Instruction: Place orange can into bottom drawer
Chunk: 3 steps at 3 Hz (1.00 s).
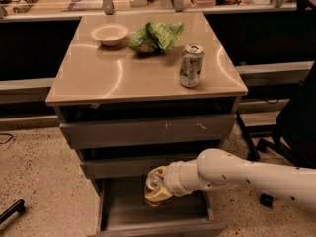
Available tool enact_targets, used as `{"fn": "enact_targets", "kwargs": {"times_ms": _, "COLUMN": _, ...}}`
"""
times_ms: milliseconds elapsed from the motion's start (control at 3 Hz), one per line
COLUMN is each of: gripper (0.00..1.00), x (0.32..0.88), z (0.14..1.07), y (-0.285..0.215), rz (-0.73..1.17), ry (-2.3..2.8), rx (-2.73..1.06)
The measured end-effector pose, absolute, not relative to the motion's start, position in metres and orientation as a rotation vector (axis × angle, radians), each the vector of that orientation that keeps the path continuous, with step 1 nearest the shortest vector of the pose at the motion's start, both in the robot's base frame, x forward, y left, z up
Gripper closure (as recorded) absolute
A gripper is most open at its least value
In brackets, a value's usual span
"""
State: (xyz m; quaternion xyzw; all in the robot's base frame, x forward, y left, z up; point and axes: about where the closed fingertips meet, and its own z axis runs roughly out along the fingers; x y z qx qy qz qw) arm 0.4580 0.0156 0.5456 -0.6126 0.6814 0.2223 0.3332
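Observation:
The orange can (153, 181) is held in my gripper (157, 186), silver top facing up and to the left, over the open bottom drawer (123, 214). The drawer is pulled out below the two shallower closed drawers, and its grey floor is bare. My white arm (237, 174) reaches in from the right. The gripper is shut on the can, with yellowish fingers (158, 195) wrapped under it. The can hangs above the drawer floor, near the middle back of the drawer.
On the tan cabinet top (94, 78) stand a silver-and-green can (191, 65), a green chip bag (155, 36) and a white bowl (109, 33). An office chair (296, 127) stands at the right. A dark object (12, 211) lies on the floor at the left.

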Motion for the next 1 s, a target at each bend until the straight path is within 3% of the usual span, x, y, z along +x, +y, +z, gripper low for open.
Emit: {"fn": "enact_targets", "kwargs": {"times_ms": 1000, "gripper": 1.0, "x": 0.457, "z": 0.42, "y": -0.006, "rz": 0.561, "ry": 1.75, "rx": -1.531}}
